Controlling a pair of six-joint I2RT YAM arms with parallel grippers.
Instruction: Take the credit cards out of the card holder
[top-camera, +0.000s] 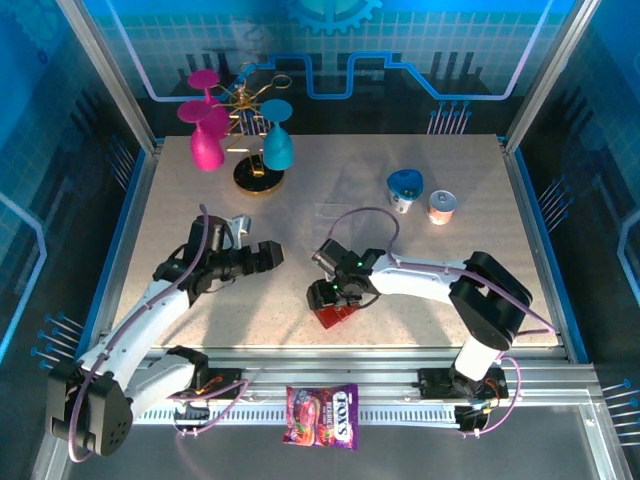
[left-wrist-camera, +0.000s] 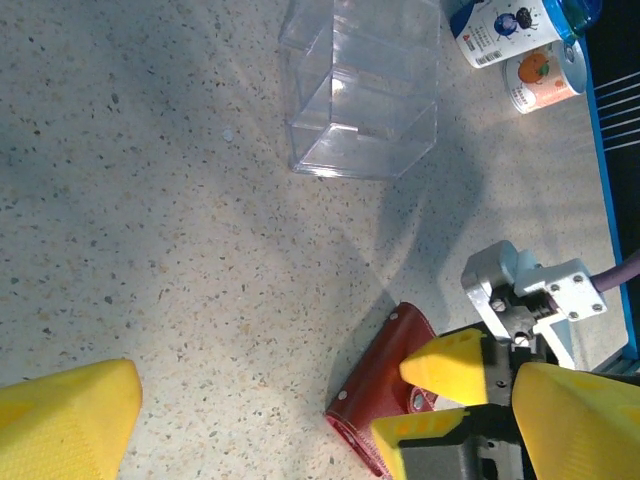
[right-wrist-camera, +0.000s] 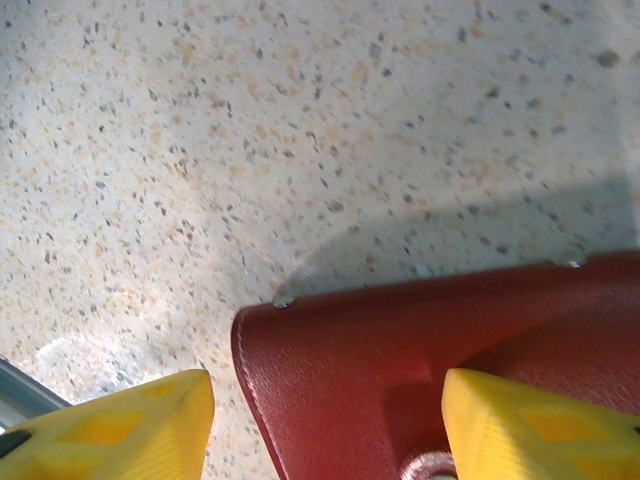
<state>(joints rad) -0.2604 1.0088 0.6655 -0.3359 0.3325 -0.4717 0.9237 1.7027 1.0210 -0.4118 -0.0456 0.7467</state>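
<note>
A speckled beige, stone-look worktop (top-camera: 330, 235) lies in the middle, its surface flecked with dark and tan grains in the wrist views. Light falls unevenly on it, with soft grey shading in places. The far wall (top-camera: 330, 50) is a bright blue panel printed with a grid, a gear and circuit lines. Darker blue panels with similar lines stand at the left (top-camera: 40, 220) and right (top-camera: 600, 200). Slanting aluminium posts (top-camera: 105, 80) frame the far corners. A slotted metal rail (top-camera: 400, 385) runs along the near edge, with a dark grey ledge (top-camera: 450, 450) nearer still.
</note>
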